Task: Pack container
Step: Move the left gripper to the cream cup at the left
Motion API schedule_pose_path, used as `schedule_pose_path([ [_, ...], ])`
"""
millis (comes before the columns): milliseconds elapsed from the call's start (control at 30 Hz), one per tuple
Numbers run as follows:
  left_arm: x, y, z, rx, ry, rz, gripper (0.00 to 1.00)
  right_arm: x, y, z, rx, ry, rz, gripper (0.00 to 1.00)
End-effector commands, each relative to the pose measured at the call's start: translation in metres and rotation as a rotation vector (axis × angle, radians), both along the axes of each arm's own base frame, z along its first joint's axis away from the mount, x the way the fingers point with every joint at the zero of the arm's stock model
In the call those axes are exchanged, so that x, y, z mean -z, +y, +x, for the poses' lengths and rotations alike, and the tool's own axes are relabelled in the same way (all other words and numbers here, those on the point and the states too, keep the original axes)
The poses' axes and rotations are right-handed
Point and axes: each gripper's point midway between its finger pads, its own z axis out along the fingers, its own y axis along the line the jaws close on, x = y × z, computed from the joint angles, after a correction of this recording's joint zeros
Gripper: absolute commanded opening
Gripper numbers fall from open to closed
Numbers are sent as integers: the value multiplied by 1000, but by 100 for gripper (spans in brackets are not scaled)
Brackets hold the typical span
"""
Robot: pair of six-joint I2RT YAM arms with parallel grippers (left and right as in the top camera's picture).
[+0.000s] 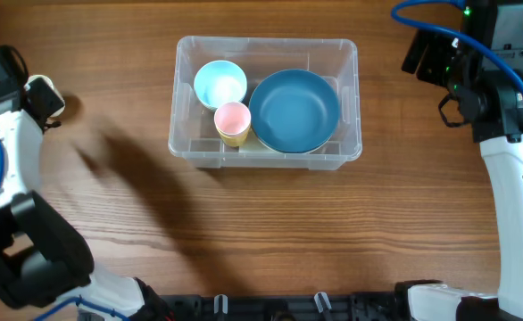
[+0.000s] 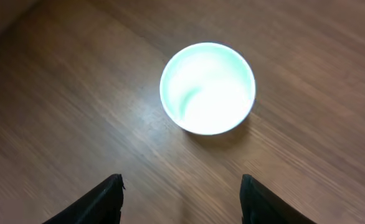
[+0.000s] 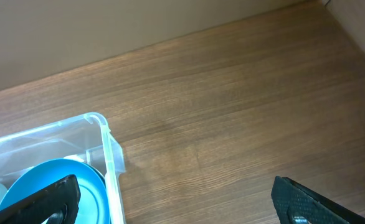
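Container (image 1: 266, 43) sits mid counter (image 1: 333, 241), part filled. Left fingers (image 2: 104, 200) apart, empty, above a pale cup (image 2: 207, 87), prob. mint. Right fingers (image 3: 45, 202) wide, idle. Centre over cup, drop straight, grip w/o tipping.

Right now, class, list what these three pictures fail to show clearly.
Left wrist: glare washes out the inside of the pale round cup.
Overhead: the left arm hides its own jaws.
Right wrist: the frame edges cut off the clear rectangular plastic bin and the large round blue bowl.
Overhead: the small pink cup covers most of something yellow.
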Motion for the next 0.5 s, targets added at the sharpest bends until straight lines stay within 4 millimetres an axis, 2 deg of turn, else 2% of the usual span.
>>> schedule_pose_path([
  [0, 29, -1, 17, 101, 13, -22, 59, -2, -2, 4, 13, -6, -6, 100],
  [133, 39, 2, 33, 161, -5, 10, 59, -2, -2, 4, 13, -6, -7, 100],
  [300, 33, -1, 49, 275, -37, 59, 60, -2, -2, 4, 13, -6, -6, 100],
  [367, 32, -8, 55, 350, -52, 60, 60, -2, -2, 4, 13, -6, -6, 100],
  [467, 40, -10, 59, 381, -47, 60, 57, -2, -2, 4, 13, -6, -6, 100],
])
